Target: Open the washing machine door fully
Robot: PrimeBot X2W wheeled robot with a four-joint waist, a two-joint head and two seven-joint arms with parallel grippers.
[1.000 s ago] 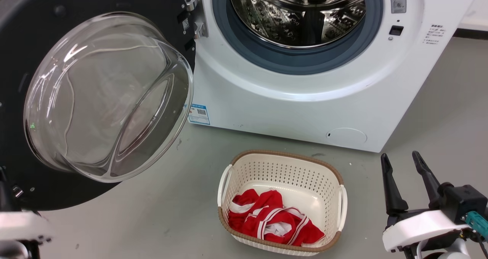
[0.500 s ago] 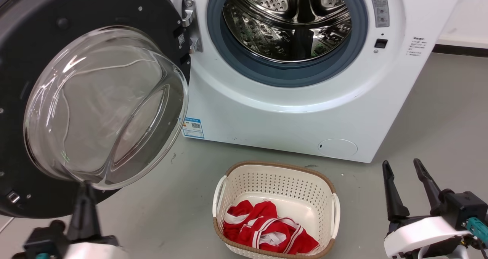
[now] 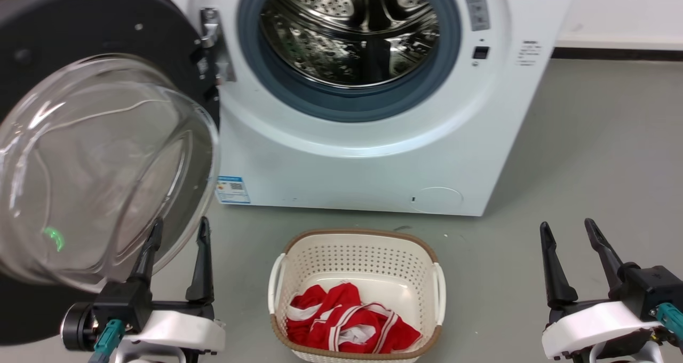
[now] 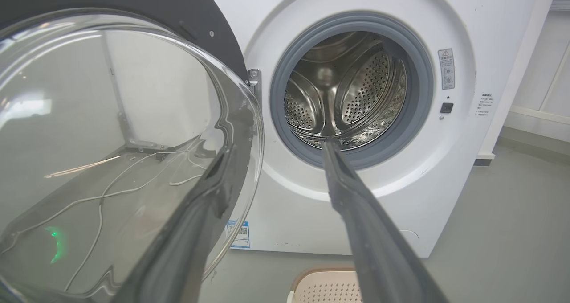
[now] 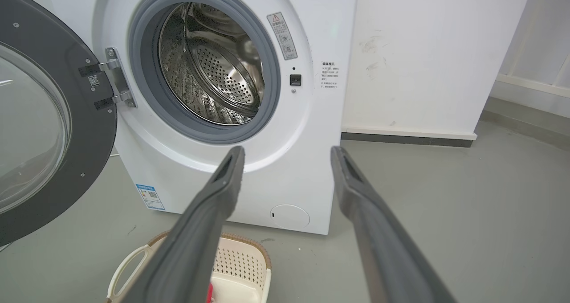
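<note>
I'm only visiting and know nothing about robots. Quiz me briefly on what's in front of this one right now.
1. True or false: the washing machine door is shut.
2. What lies in the basket? A) towels B) red clothing C) nothing
3. Which is nearer that door, the left tool or the right tool?
Key: 1 false; 2 B; 3 the left tool.

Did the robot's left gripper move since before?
Yes. The left gripper shifted right, closer to the laundry basket, and is now beside the washing machine door.
</note>
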